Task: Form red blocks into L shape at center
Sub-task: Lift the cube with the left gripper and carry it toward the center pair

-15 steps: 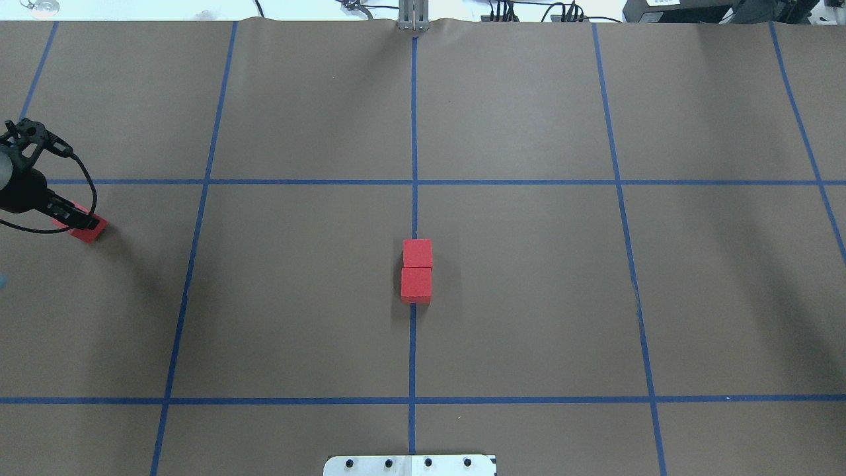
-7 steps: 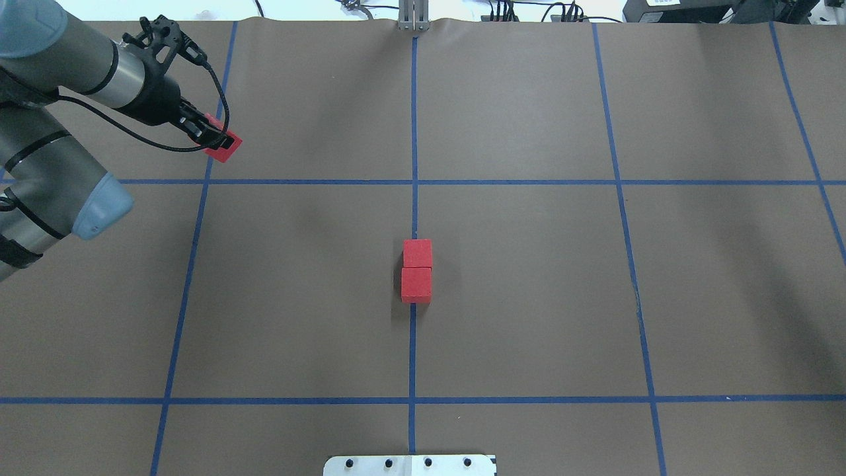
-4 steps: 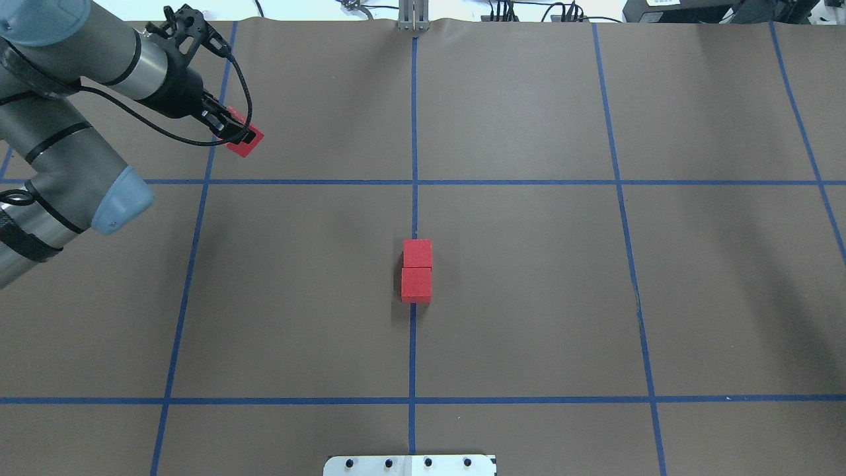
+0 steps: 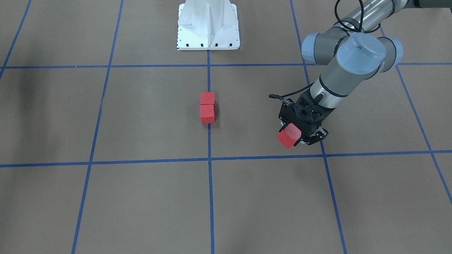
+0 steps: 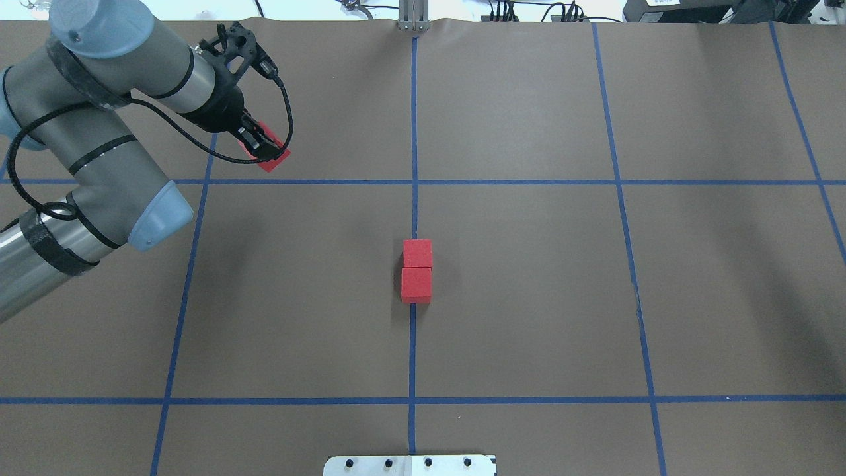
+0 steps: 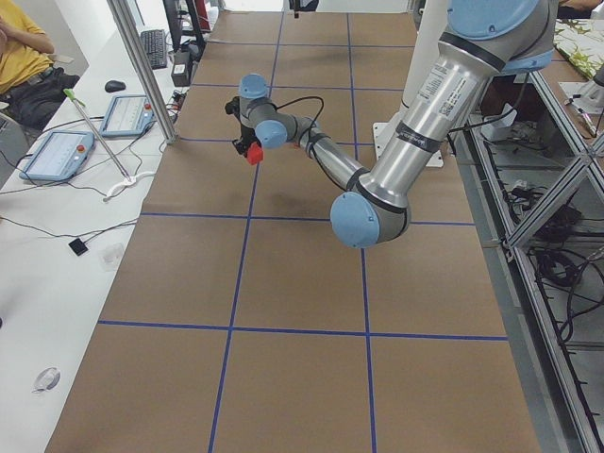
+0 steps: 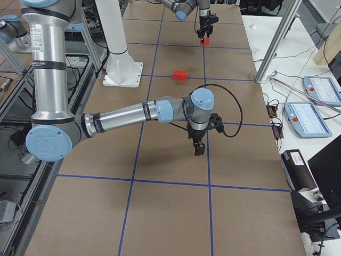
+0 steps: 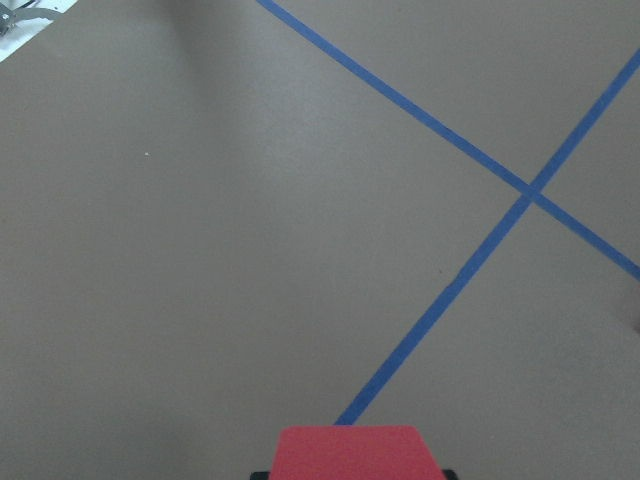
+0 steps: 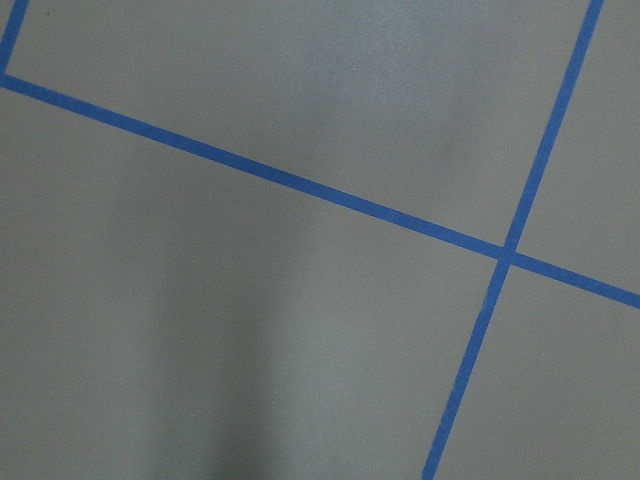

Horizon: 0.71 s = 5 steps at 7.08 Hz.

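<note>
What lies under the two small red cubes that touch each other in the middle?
The pair of small matte red cubes rests on the brown matte table top, astride the middle blue tape line. The tape reaches both ends of the pair; its stretch beneath is covered.

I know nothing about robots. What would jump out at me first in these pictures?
First, the bright red block clamped in the robot's left hand, held up above the brown surface well off to the robot's left. Next, two more red blocks sit touching, end to end, on the middle blue tape line at the center.
</note>
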{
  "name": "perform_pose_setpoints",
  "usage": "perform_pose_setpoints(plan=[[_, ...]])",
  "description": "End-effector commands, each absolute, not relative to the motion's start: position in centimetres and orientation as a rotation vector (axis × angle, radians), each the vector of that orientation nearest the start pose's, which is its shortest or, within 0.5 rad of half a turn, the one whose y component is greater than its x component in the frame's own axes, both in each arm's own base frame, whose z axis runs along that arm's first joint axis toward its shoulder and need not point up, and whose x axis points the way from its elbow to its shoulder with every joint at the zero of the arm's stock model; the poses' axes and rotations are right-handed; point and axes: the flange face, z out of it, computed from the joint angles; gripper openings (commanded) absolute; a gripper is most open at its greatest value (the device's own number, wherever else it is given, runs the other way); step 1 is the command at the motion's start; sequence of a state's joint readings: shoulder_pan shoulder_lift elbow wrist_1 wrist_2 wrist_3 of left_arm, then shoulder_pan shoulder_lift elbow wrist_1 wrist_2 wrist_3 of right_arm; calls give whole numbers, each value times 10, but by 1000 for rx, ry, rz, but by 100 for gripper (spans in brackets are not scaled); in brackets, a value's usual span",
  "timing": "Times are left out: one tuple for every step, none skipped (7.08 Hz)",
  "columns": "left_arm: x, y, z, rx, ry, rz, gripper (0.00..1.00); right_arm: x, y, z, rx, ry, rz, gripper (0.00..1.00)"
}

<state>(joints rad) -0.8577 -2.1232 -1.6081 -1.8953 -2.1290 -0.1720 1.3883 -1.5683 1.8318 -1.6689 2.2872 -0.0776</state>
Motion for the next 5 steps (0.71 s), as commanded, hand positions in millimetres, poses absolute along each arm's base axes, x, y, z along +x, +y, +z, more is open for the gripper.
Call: perform_pose_setpoints(plan=[[406,-544,279,556,901,800,14,-22,-494,544,120,-725,-306,99],[408,-536,270,525,976,835,15,-22,-493,545,117,-725,-305,99],[410,-528,261,492,1049,876,13,-22,-492,547,114,-725,-304,99],[407,-526,254,501,1060,882,9,-22,-491,547,112,-725,-304,99],[411,-523,258,508,1051,903,8,-22,-491,547,112,-725,-304,99]])
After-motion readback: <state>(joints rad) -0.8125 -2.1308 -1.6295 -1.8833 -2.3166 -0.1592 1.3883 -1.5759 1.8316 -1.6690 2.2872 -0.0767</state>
